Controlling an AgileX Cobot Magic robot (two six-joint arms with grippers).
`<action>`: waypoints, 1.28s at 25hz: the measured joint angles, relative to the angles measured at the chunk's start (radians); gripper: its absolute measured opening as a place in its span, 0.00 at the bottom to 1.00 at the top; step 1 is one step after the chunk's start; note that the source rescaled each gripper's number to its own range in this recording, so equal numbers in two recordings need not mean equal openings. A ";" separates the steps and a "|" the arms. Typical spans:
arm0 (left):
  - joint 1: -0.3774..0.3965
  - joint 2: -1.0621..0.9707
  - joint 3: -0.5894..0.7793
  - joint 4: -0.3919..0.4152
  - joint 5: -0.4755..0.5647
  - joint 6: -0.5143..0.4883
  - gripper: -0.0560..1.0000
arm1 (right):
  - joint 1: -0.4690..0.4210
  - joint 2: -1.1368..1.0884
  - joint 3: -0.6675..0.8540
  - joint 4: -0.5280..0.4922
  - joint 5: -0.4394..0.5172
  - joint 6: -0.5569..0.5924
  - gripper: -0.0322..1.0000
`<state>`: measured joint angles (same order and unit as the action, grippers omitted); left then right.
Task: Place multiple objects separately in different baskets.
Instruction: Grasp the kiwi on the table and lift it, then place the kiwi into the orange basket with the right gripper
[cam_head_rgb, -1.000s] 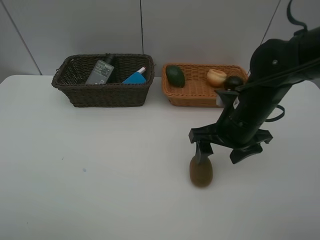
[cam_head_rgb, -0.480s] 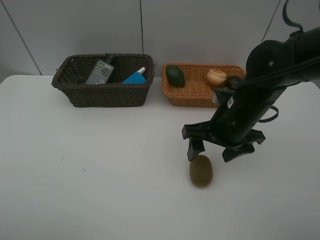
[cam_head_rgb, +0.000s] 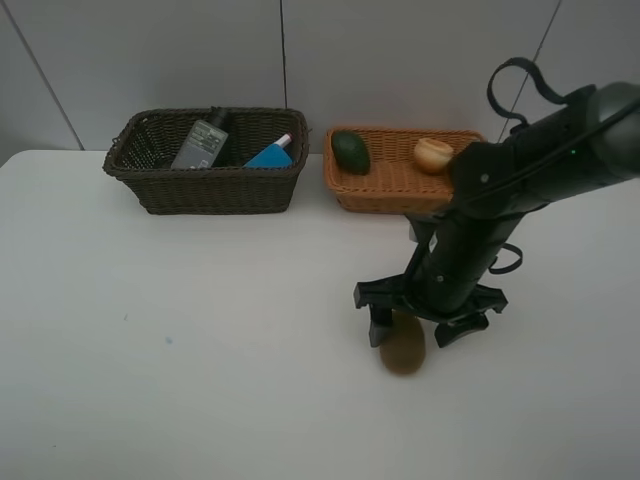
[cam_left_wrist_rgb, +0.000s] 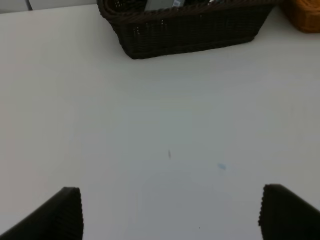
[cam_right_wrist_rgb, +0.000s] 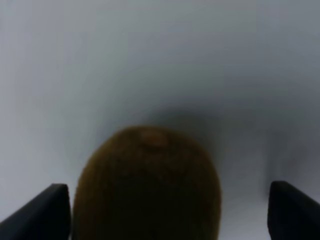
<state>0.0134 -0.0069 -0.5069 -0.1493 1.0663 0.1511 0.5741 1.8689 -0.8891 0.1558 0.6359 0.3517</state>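
On the white table (cam_head_rgb: 200, 350) the brown kiwi (cam_head_rgb: 402, 348) lies at about 5 o'clock from the centre of the high view, well apart from both baskets. The right gripper (cam_head_rgb: 420, 328) stands directly over it with its jaws spread wide; in the right wrist view the kiwi (cam_right_wrist_rgb: 147, 187) sits between the two dark fingertips (cam_right_wrist_rgb: 37, 212), and they do not touch it. One fingertip is near the kiwi, the other further away.

The dark brown basket (cam_head_rgb: 205, 185) is at 11 o'clock and holds the black-topped grey bottle (cam_head_rgb: 203, 140), which leans against the back wall, and a blue object (cam_head_rgb: 268, 155) with a white red-ended piece (cam_head_rgb: 283, 140) just above it. The light orange basket (cam_head_rgb: 390, 190) is at 1 o'clock, just beside the dark one. In it are the avocado half (cam_head_rgb: 350, 151) at its left end and the orange-yellow round fruit (cam_head_rgb: 433, 154) further right, partly behind the right arm.

The left gripper (cam_left_wrist_rgb: 170, 215) hangs over bare table with its jaws wide apart and nothing between them; the dark basket (cam_left_wrist_rgb: 190, 30) is ahead of it.
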 joint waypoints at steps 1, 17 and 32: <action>0.000 0.000 0.000 0.000 0.000 0.000 0.87 | 0.000 0.012 0.000 0.000 -0.004 -0.003 0.96; 0.000 0.000 0.000 0.000 0.000 0.000 0.87 | 0.001 0.038 -0.004 -0.005 0.000 -0.021 0.04; 0.000 0.000 0.000 0.000 0.000 0.000 0.87 | -0.113 -0.006 -0.271 -0.190 0.283 -0.058 0.03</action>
<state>0.0134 -0.0069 -0.5069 -0.1493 1.0663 0.1511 0.4616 1.8630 -1.1598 -0.0343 0.9189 0.2939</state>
